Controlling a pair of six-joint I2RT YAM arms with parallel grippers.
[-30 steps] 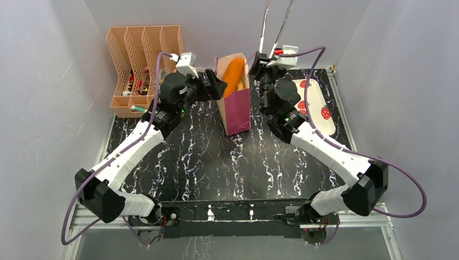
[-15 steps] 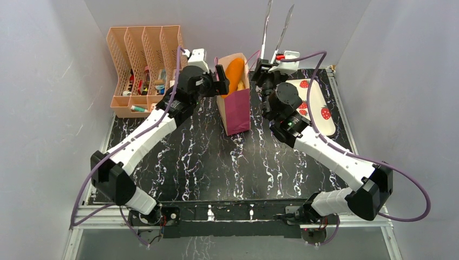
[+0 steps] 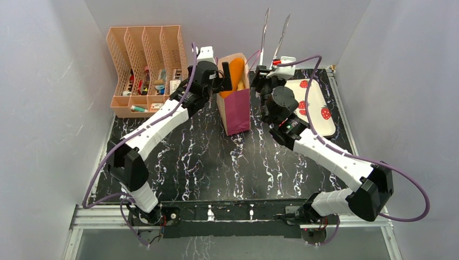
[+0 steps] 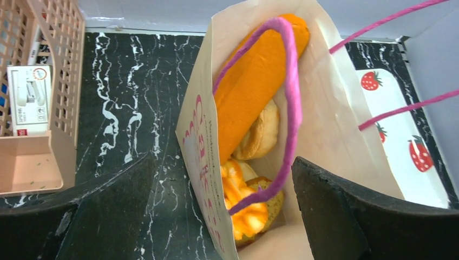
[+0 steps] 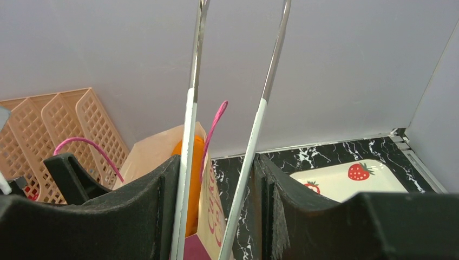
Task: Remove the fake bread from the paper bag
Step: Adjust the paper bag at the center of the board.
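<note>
Black marble table across the frame, and at its back stands the paper bag, upright, mouth open to the ceiling. The peach file rack sits to its left and the strawberry tray to its right, probably where the bread is headed.

The left gripper is spread wide, straddling the bag's left wall, one finger outside and one over the opening. That looks like a bid to pin the bag steady.

The right gripper is clamped on metal tongs, whose tips point up at the back wall, above and just right of the bag, well clear of the bread.

Inside, a long orange baguette leans against the wall over a pale bun, with a pink string handle looped across.
</note>
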